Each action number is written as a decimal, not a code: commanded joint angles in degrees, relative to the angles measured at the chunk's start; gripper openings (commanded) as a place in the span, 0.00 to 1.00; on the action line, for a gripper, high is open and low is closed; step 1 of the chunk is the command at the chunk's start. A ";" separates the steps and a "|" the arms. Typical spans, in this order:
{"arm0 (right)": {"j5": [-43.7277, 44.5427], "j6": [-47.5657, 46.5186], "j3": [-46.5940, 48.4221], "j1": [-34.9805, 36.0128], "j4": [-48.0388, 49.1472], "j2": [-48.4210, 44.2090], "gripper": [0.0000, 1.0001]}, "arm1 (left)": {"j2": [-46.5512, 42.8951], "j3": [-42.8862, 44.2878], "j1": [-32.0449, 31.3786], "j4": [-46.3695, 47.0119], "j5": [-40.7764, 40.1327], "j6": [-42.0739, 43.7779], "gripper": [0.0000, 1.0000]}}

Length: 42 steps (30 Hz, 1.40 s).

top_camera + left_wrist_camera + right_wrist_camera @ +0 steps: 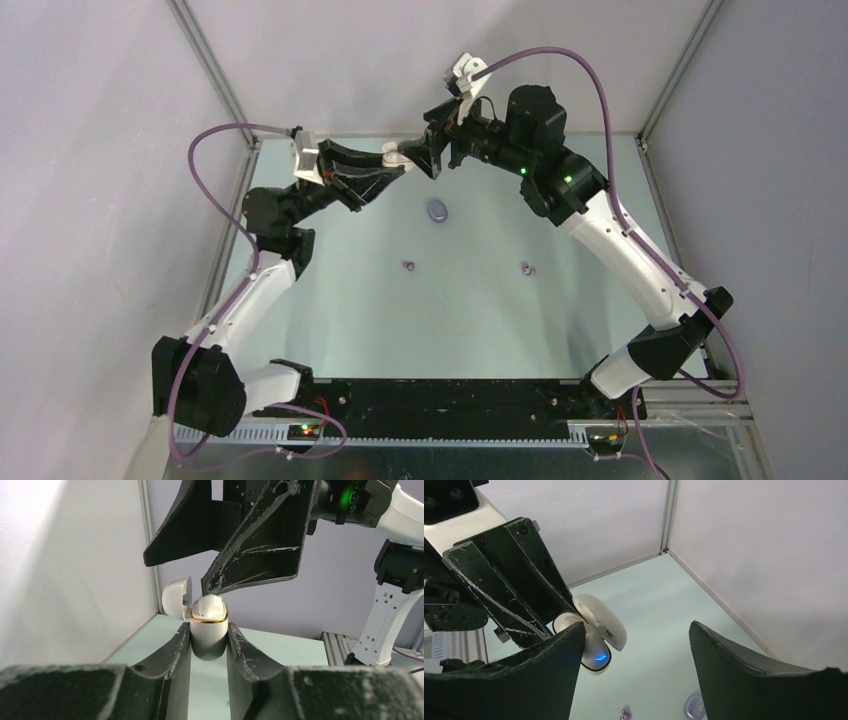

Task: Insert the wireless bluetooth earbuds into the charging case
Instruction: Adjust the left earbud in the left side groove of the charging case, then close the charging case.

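My left gripper (209,636) is shut on a white charging case (210,632) with a gold rim, held upright above the table. Its lid (176,597) is flipped open to the left. A white earbud (209,606) sits in the case's mouth. My right gripper (638,626) stands open with nothing between its fingers. One of its fingers (260,540) has its tip right over the earbud. In the top view the two grippers meet at the case (394,155) near the back of the table. In the right wrist view a blue light glows on the case (596,652).
A purple case (437,211) lies on the pale green table below the grippers. Two purple earbuds (408,265) (527,268) lie nearer the arm bases. The back wall and the frame posts stand close behind both grippers.
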 commanded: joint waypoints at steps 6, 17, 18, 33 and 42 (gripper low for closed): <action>-20.85 -1.39 3.87 -2.97 -2.45 -2.13 0.83 | -0.83 1.06 0.17 1.76 1.13 0.16 0.00; -28.72 -1.56 6.81 -4.97 -7.30 3.00 0.81 | -0.18 1.72 -0.04 0.21 5.72 2.57 0.00; -28.72 -1.48 6.84 -4.93 -7.06 3.22 0.81 | -0.11 1.77 -0.06 0.12 5.92 2.57 0.00; -28.72 -7.15 2.87 -3.53 -7.27 0.42 0.77 | 2.94 4.74 0.66 -10.36 -5.23 0.22 0.00; -4.98 -7.79 -8.73 -6.96 -5.27 -4.59 0.82 | 4.04 1.69 3.44 -20.16 -4.02 -2.66 0.00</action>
